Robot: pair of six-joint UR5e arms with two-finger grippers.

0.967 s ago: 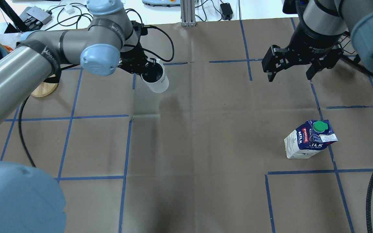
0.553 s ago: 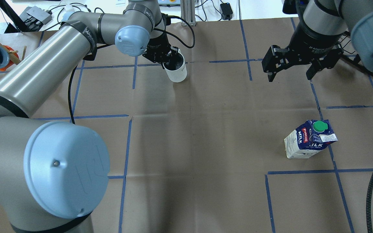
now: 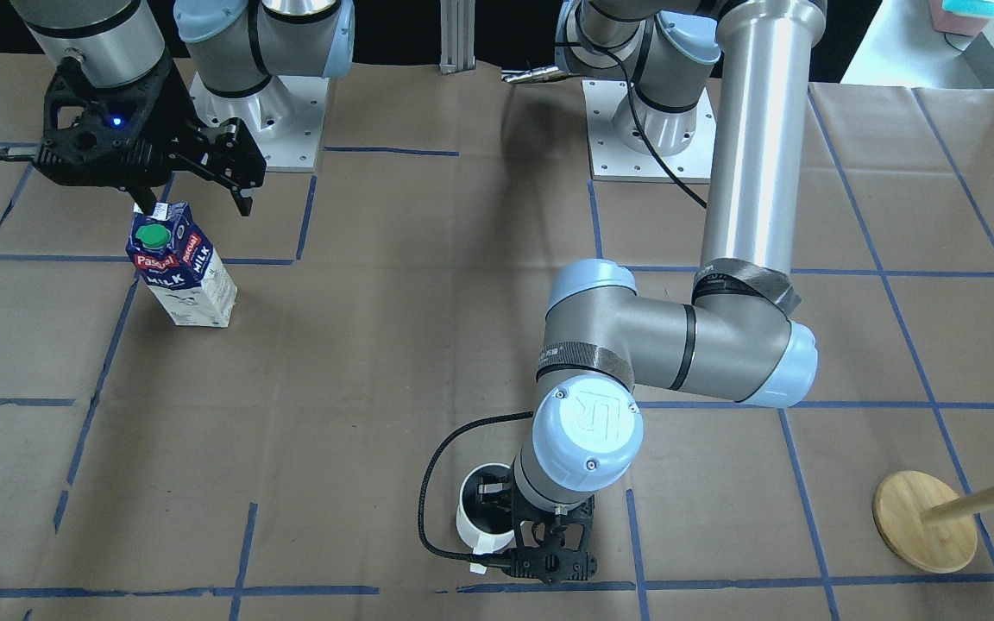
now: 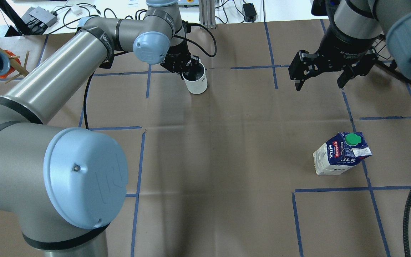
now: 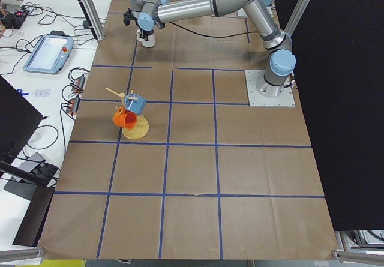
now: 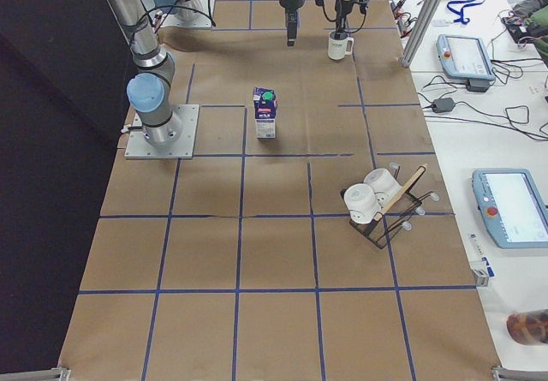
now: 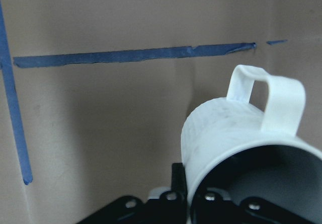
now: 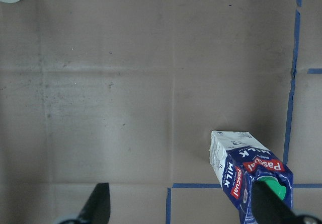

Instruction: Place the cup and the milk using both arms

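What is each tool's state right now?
Left tool: closed on the cup.
Right tool: open, empty.

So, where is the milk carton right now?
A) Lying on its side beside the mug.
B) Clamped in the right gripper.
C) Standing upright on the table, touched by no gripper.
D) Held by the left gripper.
C: the milk carton stands upright on the paper-covered table, the right gripper hangs open above and apart from it, and the left gripper grips the white mug.
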